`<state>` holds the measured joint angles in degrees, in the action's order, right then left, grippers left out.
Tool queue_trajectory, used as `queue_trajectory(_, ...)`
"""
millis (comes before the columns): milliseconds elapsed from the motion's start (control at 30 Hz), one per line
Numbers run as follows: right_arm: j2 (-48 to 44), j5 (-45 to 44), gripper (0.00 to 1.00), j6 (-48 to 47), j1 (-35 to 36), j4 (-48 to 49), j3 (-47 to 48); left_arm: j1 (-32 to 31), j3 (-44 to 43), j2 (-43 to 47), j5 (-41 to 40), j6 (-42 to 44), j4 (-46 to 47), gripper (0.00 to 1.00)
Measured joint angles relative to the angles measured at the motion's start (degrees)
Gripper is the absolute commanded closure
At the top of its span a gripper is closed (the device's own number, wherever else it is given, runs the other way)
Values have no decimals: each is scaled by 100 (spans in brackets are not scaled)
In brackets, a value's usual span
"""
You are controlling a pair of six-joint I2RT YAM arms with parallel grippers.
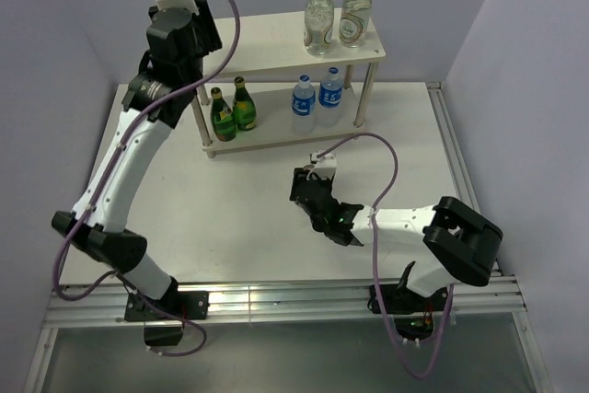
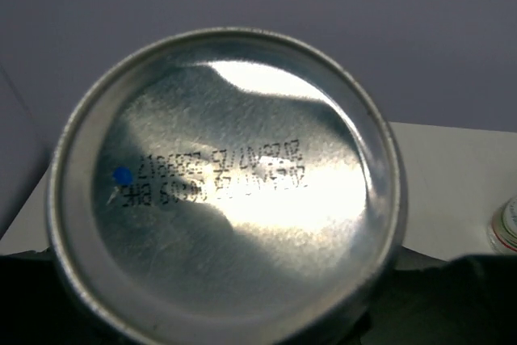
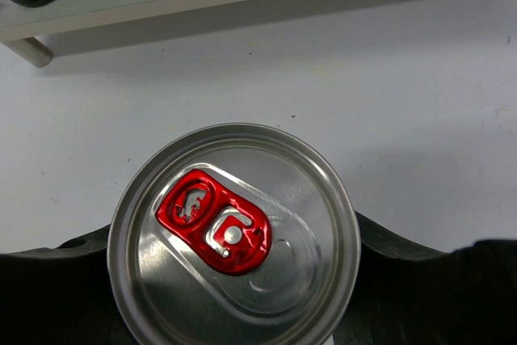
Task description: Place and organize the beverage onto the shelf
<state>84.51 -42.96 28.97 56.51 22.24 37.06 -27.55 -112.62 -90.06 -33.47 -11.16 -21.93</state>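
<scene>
Nearest the arm bases, the right end effector (image 1: 313,195) sits low over the white table (image 1: 239,218). It grips a can with a red tab (image 3: 234,240), with a dark finger on each side of it. This can is in front of the shelf (image 1: 276,48) and apart from it, its top facing the wrist camera.

On the shelf's lower board stand two green bottles (image 1: 230,109) at the left and two blue-labelled bottles (image 1: 316,97) toward the right. Two clear glass bottles (image 1: 336,17) stand at the right end of the upper board.

Farthest back, the left end effector (image 2: 242,313) is raised by the left end of the upper board. It is closed on a second can (image 2: 226,191), whose silver base, bearing a printed code, fills the wrist view.
</scene>
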Motion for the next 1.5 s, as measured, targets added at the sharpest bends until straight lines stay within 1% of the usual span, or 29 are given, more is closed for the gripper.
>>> queue_trajectory(100,-197,-59,100,-4,11,-59,-63,264,-417,-494,345,68,-256,100)
queue_trajectory(267,-555,-138,100,-7,13,-103,-101,505,-767,-1241,876,107,-796,100)
queue_trajectory(367,-704,-157,100,-7,15,-101,-129,555,-800,-1436,997,122,-737,100)
queue_trajectory(500,-905,-166,100,-7,24,-116,-275,573,-748,-1399,1032,129,-743,100)
queue_trajectory(567,-992,-168,100,-11,26,-201,-291,573,-658,-1349,1032,131,-684,91)
queue_trajectory(600,-1045,-168,100,-26,28,-240,-291,573,-610,-1318,1032,131,-656,84)
queue_trajectory(633,-1104,-175,100,-33,35,-271,-291,573,-560,-1285,1029,129,-621,61)
queue_trajectory(700,-1283,-195,100,-70,63,-365,-289,573,-387,-1189,1012,122,-501,44)
queue_trajectory(733,-1384,-208,100,-94,81,-413,-286,573,-310,-1130,1008,122,-466,30)
queue_trajectory(800,-1648,-221,100,-144,107,-518,-278,579,-22,-944,1005,96,-372,24)
queue_trajectory(833,-1768,-243,100,-173,114,-549,-267,579,101,-859,1005,103,-365,8)
queue_trajectory(867,-1902,-256,100,-197,120,-579,-245,579,210,-785,1005,101,-345,1)
queue_trajectory(1033,-2524,-385,100,-374,136,-767,-138,590,450,-612,1014,42,-249,1)
queue_trajectory(1133,-2750,-450,100,-516,136,-872,-59,588,511,-529,1016,7,-245,1)
queue_trajectory(1233,-2839,-461,100,-763,138,-1132,223,588,621,-328,1043,-72,-271,0)
queue_trajectory(1333,-2778,-409,100,-1095,138,-1519,944,551,841,107,1045,-166,-352,1)
queue_trajectory(1400,-2623,-326,100,-1344,138,-1714,1687,455,968,492,990,-216,-446,1)
queue_trajectory(1500,-2227,-181,100,-1698,136,-1974,2914,146,1399,1333,931,-378,-555,1)
